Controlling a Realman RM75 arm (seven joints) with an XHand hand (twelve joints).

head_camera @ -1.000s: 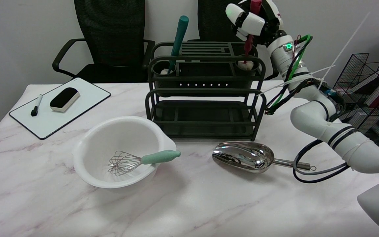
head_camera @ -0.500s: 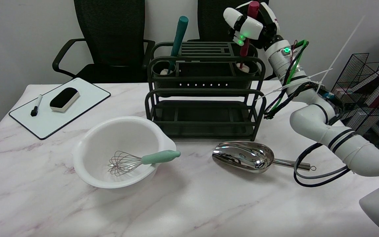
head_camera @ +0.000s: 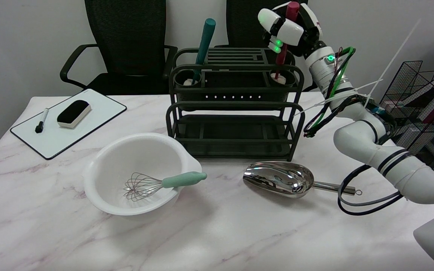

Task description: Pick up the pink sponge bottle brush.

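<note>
Pink sponge bottle brush is the one to watch, but take the scene from the biggest thing down. You've got the marble table filling the lower frame, and two black chairs behind it along the top. At centre stands the dark two-tier rack, with a round cup at each end of its upper tier. Your right arm sweeps in from the lower right and climbs toward the upper right. Lower left of centre sits the white bowl, a whisk lying in it with its mint handle resting over the rim. To the right of the bowl, the steel scoop lies on the table. At the left edge you have a whiteboard carrying an eraser and a marker. A teal brush leans out of the rack's left cup. Now your right hand, upper right: its fingers are wrapped around the dark red handle of the pink brush, the handle's tip poking out above them. The brush is nearly upright, its pale sponge end sitting down in the rack's right cup.
</note>
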